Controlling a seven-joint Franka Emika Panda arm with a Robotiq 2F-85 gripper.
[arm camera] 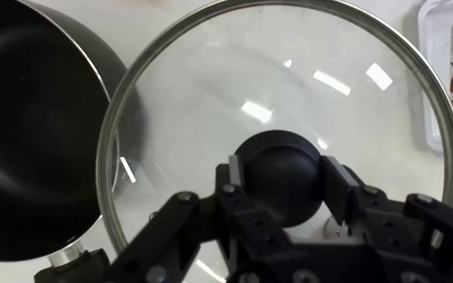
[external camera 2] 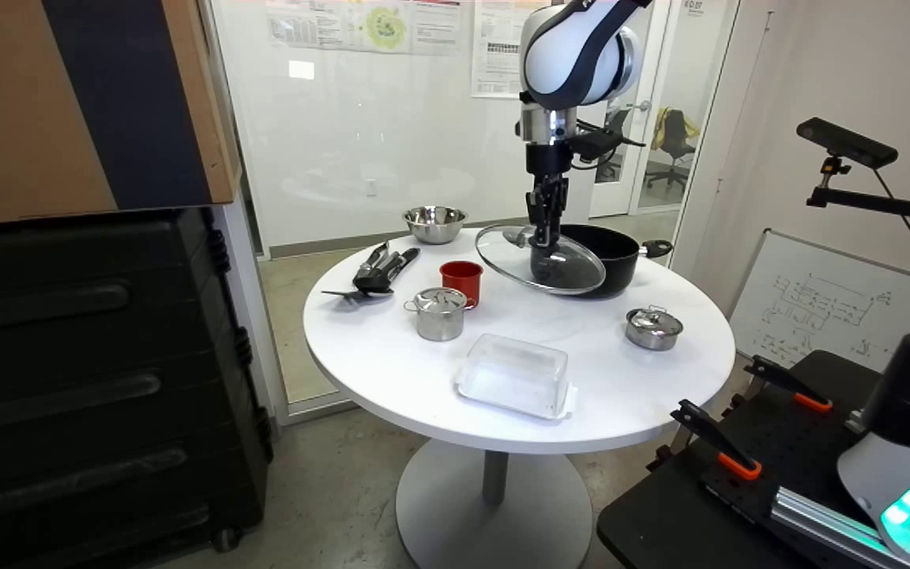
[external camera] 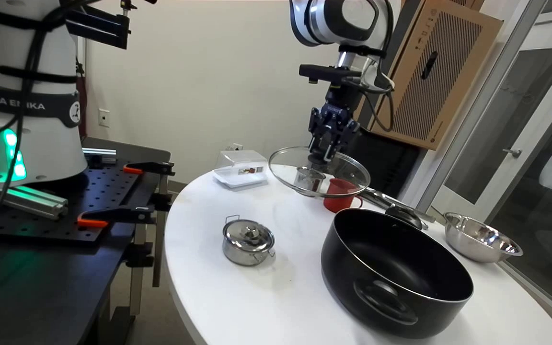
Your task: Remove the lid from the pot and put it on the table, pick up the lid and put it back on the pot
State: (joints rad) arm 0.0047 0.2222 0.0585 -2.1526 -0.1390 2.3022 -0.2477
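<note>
Lid (external camera 2: 512, 257) hangs tilted, knob (arm camera: 280, 182) grasped by the pincer (arm camera: 283, 173); an exterior view alone shows the whiteboard (external camera 2: 814, 302); the arm (external camera 2: 573, 67) points downward.

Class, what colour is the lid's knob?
The knob is black; the wrist view shows it best.

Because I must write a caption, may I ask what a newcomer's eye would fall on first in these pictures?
Probably the big glass lid, which the gripper holds by its dark knob above the white table. Next comes the large black pot, standing uncovered on the table. Then the red mug, left of the pot in an exterior view, stands out by colour.
</note>
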